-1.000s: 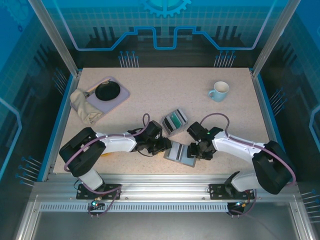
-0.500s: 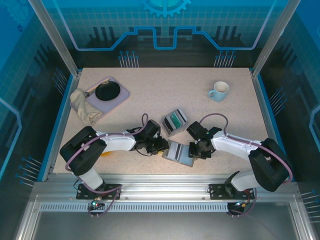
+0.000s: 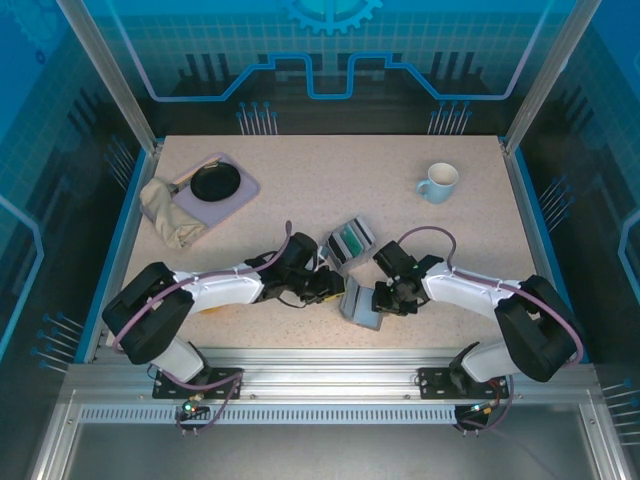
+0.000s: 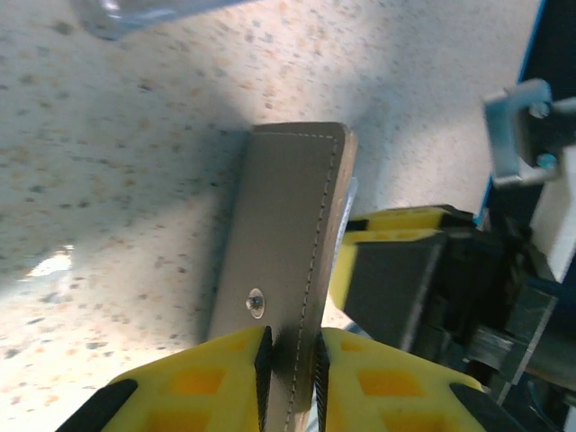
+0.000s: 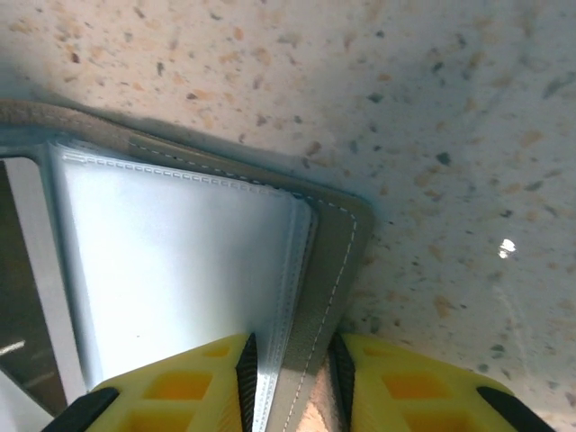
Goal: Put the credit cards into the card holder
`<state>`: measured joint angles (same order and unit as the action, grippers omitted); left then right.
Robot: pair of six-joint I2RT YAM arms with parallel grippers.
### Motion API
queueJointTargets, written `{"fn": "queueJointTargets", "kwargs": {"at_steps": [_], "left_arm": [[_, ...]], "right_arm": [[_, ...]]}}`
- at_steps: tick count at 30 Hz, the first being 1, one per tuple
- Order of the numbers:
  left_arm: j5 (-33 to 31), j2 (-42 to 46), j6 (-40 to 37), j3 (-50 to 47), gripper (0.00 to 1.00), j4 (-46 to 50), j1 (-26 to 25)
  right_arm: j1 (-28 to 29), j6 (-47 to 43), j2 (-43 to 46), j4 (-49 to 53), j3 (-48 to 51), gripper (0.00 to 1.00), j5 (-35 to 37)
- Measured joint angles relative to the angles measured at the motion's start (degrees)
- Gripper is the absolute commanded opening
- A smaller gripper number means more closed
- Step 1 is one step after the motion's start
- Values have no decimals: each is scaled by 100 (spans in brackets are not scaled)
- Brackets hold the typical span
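Observation:
The grey card holder [image 3: 359, 301] stands half folded on the table between my two grippers. In the left wrist view its stitched grey cover [image 4: 288, 216] rises on edge, with my left gripper [image 4: 290, 349] shut on its near edge. My right gripper [image 5: 290, 358] is shut on the other half, pinching the pale-blue pocket [image 5: 180, 261] together with the grey cover. From above, the left gripper [image 3: 335, 290] and the right gripper [image 3: 384, 298] face each other across the holder. Teal credit cards [image 3: 350, 240] stand in a clear slotted box just behind.
A pale-blue mug [image 3: 437, 182] stands at the back right. A lilac tray [image 3: 237, 199] with a black bowl and a beige cloth [image 3: 165, 215] lie at the back left. The table's near edge runs just below the holder.
The holder lay open and flat a second ago. Both grippers have shut on its outer edges and drawn closer, and its halves now stand folded up and narrower.

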<state>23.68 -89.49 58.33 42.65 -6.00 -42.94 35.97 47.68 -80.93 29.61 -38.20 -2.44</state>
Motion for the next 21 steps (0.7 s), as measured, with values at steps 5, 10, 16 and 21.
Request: {"fn": "queueJointTargets", "kwargs": {"at_steps": [5, 10, 16, 21], "left_arm": [[319, -291, -31, 317, 24, -109, -127], [389, -577, -142, 654, 24, -28, -260], [448, -925, -181, 940, 24, 33, -369], [472, -1106, -197, 1064, 26, 31, -450]], "right_arm": [[-50, 4, 13, -142, 37, 40, -57], [-94, 13, 269, 103, 37, 44, 212], [-116, 55, 472, 601, 37, 45, 514], [-116, 114, 640, 970, 37, 46, 660]]}}
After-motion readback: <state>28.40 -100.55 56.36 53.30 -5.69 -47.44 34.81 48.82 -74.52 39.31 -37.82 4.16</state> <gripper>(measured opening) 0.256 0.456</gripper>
